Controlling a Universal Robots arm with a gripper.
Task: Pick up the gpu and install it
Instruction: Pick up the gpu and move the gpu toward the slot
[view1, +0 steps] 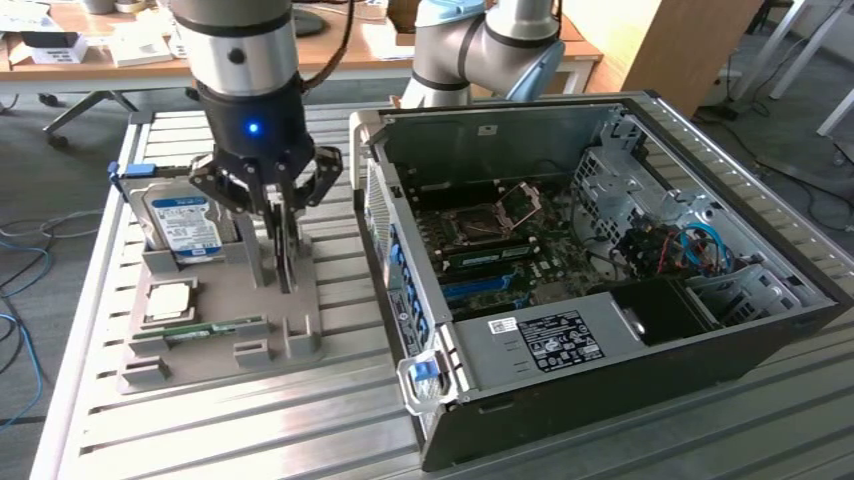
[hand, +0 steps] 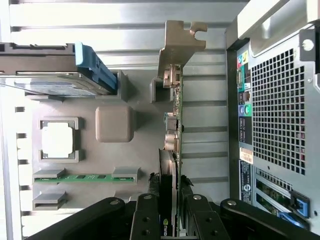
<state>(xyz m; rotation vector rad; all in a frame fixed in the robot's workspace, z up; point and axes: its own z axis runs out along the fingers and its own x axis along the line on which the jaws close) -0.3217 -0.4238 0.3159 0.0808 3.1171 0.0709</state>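
The computer case (view1: 561, 400) lies open. Beside it sits the grey holder (view1: 220, 295), where the gpu (hand: 172, 125) hangs on edge, lifted out of its slot, over the side nearest the case. The gripper (hand: 170, 199) holds it, fingers (hand: 147, 212) pressed onto the card. Pick-up is in hand; the card is already free of its slot.

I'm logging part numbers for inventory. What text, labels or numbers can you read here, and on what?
No text reads clearly.
Blue label on the hard drive: too small to read.
Black label inside the computer case: too small.
Small logo on the gpu: blurred.
Stickers on the back panel: blurred.
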